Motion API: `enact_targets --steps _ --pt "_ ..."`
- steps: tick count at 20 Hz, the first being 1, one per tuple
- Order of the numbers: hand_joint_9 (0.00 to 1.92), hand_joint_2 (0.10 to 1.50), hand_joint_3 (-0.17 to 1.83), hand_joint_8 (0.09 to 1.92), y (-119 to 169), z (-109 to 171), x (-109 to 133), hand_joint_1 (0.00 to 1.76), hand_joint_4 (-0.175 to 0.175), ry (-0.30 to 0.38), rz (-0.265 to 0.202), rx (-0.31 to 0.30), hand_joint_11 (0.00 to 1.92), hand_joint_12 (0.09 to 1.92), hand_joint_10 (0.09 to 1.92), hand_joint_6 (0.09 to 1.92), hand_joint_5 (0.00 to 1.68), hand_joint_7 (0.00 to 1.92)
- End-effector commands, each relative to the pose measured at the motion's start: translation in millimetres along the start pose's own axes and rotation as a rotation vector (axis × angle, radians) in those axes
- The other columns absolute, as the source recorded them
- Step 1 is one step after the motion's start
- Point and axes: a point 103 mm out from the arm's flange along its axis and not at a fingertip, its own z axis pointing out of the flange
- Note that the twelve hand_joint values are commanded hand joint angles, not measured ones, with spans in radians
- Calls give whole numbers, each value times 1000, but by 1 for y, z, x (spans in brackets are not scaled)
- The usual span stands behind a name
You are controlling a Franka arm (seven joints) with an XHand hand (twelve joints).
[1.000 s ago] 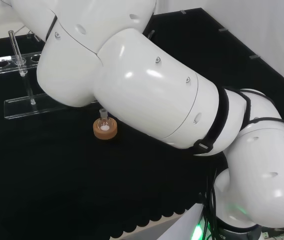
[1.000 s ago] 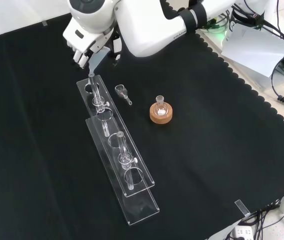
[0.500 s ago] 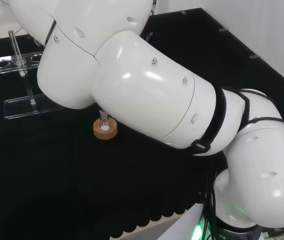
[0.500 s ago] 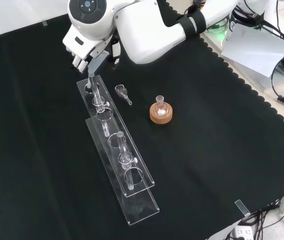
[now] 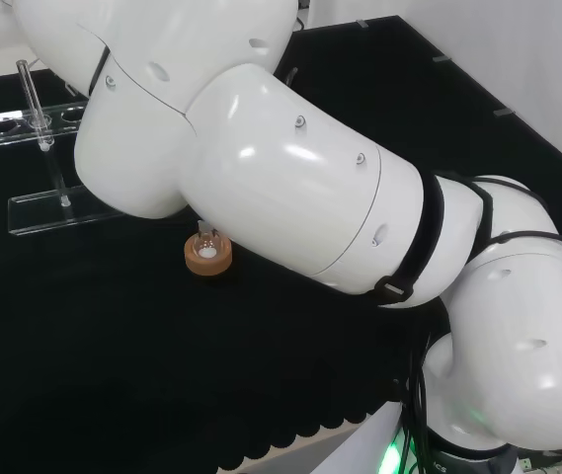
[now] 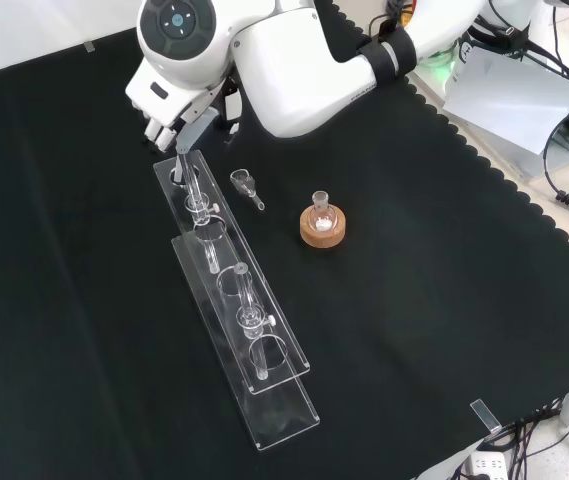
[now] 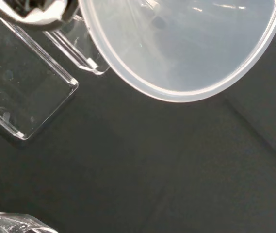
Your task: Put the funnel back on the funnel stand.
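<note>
Judged light, thin-walled and slippery, the clear plastic funnel point(image 7: 186, 53) hangs over the far end of the funnel stand point(image 6: 282, 338) on the desk point(image 6: 444, 300), the robot hand point(image 6: 167, 112) curled round it, best kept just under its wide rim.

Black cloth point(image 6: 444, 300) — scalloped edge, pale floor point(image 6: 564, 290)

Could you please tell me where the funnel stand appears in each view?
Head view: funnel stand upper left, beyond the cork ring.
Front view: diagonal strip, left of the cork ring.
Wrist view: clear corner beside the funnel.
Shared landmark: cork ring.
</note>
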Motion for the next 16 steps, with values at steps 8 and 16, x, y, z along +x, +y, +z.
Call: enact_targets --steps 8,16 --pt "1444 631 658 704 9 14 0 943 -93 -10 -14 15 1220 810 133 804 826 837" --pt "1446 631 659 703 12 12 5 943 -92 -4 -22 9 1218 810 130 805 826 837"
